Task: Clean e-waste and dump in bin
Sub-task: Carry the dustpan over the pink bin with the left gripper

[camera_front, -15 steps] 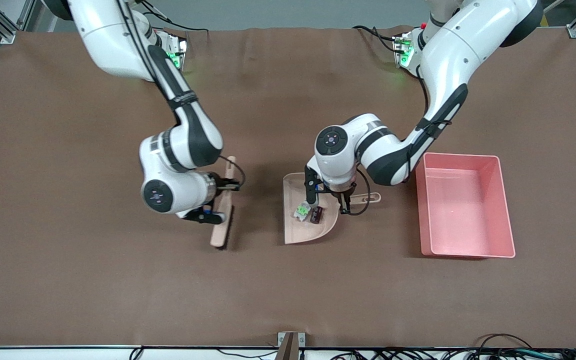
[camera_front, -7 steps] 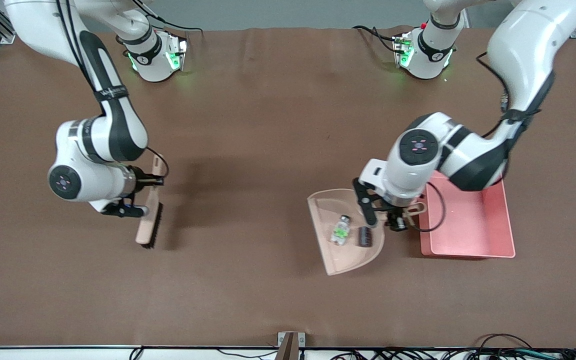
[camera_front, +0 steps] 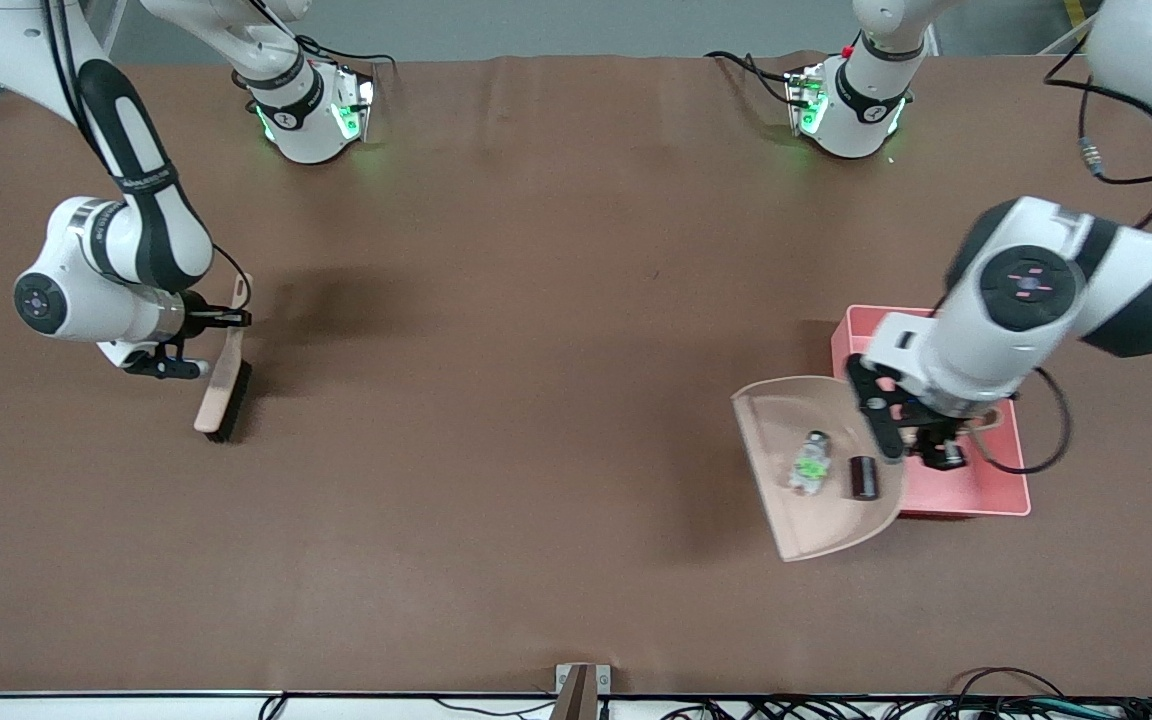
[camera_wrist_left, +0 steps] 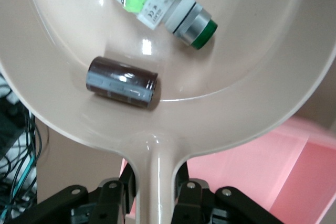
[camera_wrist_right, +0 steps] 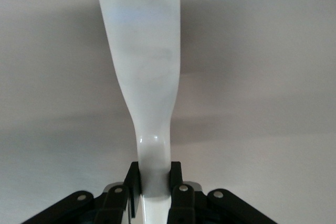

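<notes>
Dustpan (camera_front: 816, 470) now reaching bin (camera_front: 996, 495), brush (camera_front: 224, 385) carried outward

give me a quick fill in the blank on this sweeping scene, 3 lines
1. The left gripper is shut on the handle of the ____.
2. The two e-waste parts lie in the dustpan, not yet in the pink ____.
3. The right gripper holds the ____ over the right arm's end of the table.

Missing words: dustpan; bin; brush
</notes>
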`<state>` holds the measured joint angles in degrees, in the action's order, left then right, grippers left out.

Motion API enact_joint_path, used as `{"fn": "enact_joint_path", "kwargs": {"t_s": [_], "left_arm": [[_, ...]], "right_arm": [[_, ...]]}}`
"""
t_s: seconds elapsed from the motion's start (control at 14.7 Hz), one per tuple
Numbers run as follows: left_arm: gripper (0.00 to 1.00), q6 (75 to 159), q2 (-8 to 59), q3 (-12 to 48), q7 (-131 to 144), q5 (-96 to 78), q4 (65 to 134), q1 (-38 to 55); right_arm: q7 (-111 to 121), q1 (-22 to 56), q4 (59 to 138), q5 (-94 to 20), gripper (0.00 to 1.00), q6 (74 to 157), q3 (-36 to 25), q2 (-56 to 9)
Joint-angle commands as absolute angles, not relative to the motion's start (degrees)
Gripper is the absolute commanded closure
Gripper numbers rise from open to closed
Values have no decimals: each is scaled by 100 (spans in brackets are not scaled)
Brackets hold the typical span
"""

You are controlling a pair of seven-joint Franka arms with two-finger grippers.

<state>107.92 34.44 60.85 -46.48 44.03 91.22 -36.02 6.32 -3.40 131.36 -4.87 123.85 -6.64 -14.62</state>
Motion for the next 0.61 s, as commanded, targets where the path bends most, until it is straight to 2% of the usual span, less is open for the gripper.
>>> {"fn": "enact_joint_path", "kwargs": {"t_s": [0.0, 0.14, 0.41, 0.48, 0.54], "left_arm": [[96, 10802, 3217, 6354, -5394, 4491, 9430, -4366], [96, 10802, 3147, 6354, -5895, 4535, 9562, -4718], [96, 10819, 3155, 6346, -6670, 4998, 9755, -5456], [95, 10828, 3181, 6328, -6688, 5201, 9817, -5528], [94, 10837, 3199, 6319, -6688, 5368, 9870, -5589]], "right_arm": [[563, -544, 13368, -369, 100, 12227, -536, -1222], [580, -711, 13394, -369, 100, 11910, -536, -1196], [571, -712, 13482, -369, 99, 11883, -536, -1213], [580, -703, 13482, -369, 98, 11874, -536, -1204], [580, -712, 13465, -369, 91, 11865, -536, -1204]]}}
